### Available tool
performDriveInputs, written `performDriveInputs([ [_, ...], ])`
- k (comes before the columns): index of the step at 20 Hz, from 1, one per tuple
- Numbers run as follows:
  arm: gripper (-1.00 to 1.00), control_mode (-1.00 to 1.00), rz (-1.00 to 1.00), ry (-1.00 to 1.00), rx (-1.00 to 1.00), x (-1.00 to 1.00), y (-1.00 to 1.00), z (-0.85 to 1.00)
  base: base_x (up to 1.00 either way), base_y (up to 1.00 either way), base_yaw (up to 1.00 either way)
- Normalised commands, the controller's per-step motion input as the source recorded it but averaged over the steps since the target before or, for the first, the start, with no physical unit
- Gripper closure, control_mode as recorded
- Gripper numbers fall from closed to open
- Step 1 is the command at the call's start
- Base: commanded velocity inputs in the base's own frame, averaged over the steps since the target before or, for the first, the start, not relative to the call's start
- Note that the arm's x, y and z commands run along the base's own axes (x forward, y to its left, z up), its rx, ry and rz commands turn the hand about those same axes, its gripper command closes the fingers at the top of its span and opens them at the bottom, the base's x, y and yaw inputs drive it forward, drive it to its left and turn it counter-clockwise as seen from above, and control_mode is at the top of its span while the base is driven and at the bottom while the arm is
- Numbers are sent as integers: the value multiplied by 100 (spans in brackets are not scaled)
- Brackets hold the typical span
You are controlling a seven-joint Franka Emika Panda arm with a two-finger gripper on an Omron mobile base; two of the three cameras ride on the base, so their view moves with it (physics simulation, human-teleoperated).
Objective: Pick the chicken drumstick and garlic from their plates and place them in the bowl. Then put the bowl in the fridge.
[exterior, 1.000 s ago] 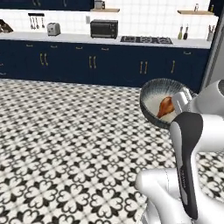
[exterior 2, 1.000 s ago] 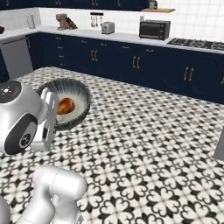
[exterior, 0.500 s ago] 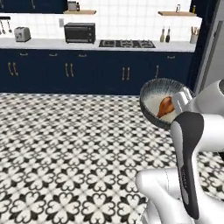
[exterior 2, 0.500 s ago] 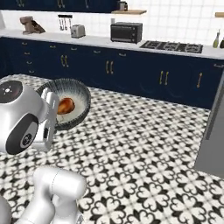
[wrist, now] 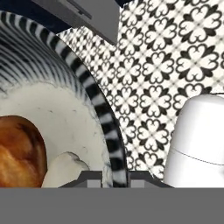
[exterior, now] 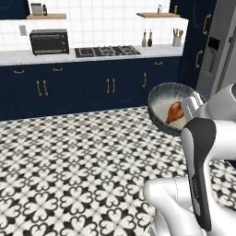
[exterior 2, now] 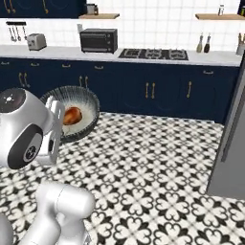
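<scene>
The bowl (exterior: 173, 112), dark and striped outside, pale inside, rides tilted in mid-air at right of centre in the left base view, carrying the glossy reddish-brown chicken drumstick (exterior: 174, 112) and, in the hand view, the pale garlic (wrist: 65, 169). The pincer (wrist: 113, 183) is clamped on the bowl's rim. The grey fridge (exterior 2: 232, 143) stands at right edge, patterned floor (exterior 2: 158, 167) below.

One bowl (exterior: 162, 94), one drumstick (exterior: 175, 112), one garlic (wrist: 61, 168), one fridge (exterior 2: 234, 143).
</scene>
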Motion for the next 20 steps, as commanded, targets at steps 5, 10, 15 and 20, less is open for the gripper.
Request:
performDriveInputs([
  [5,100,100,0,0,0,0,0,0,100,100,-53],
  [10,100,100,0,0,0,0,0,0,100,99,-57],
  [15,100,100,0,0,0,0,0,0,100,95,-62],
  [20,100,100,0,0,0,0,0,0,100,91,-65],
])
